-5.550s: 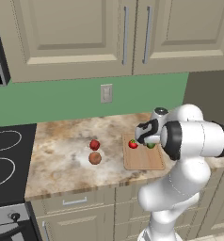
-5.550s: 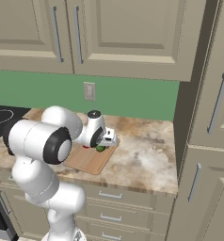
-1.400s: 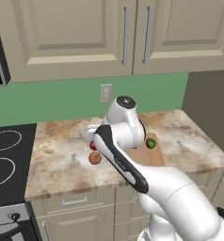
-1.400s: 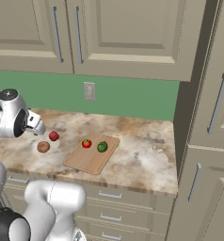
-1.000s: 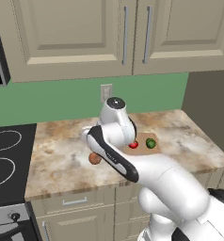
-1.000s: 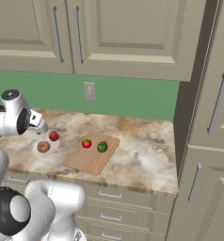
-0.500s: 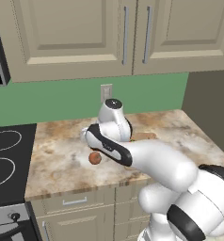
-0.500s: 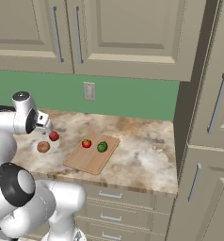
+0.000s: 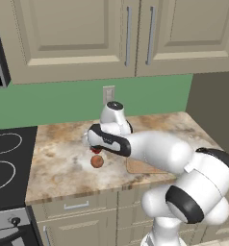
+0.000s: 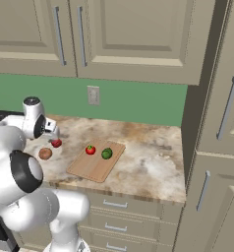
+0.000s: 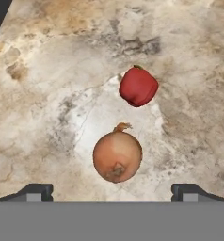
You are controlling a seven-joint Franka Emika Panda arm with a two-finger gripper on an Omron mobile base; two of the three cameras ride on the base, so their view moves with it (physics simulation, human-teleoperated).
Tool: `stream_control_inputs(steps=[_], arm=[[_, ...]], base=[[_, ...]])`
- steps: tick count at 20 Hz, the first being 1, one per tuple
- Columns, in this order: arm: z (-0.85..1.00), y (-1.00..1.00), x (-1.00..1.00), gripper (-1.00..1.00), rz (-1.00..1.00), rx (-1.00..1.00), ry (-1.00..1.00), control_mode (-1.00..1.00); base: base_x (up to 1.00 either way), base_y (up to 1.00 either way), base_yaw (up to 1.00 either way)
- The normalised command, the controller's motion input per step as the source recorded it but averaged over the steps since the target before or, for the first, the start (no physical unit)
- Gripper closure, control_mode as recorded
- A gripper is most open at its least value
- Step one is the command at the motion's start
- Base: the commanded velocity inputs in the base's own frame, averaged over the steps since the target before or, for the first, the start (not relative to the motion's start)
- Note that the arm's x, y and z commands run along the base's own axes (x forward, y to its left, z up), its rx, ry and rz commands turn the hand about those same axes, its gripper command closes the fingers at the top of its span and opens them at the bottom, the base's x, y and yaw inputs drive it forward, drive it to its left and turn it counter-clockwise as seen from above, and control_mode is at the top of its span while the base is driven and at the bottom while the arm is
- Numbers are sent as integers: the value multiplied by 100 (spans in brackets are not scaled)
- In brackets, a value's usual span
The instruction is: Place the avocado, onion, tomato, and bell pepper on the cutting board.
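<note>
Both base views look forward and down, from left and right, sharing the worktop (image 9: 63, 158). The hand view looks down close at its surface.

Tomato (image 10: 90, 150) and avocado (image 10: 106, 154) sit on the board (image 10: 84, 170). Onion (image 11: 117, 156) lies at the board's 9 o'clock, pepper (image 11: 138, 86) just beyond it.

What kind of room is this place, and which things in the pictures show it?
A rendered home kitchen, it seems: beige wall cabinets above a marble-look counter, a black stovetop at one end, and a cutting board holding a tomato and avocado.
</note>
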Motion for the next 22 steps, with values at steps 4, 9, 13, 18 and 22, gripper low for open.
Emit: stream_control_inputs(steps=[4,9,13,18,22], arm=[[-21,4,18,-100,1,-2,8,-100],[-21,13,19,-100,0,-3,9,-100],[-14,22,14,-100,0,-3,8,-100],[-1,11,6,-100,0,-2,9,-100],[-6,0,1,-100,0,-4,7,-100]], base=[[0,0,0],[0,0,0],[0,0,0],[0,0,0],[0,0,0]])
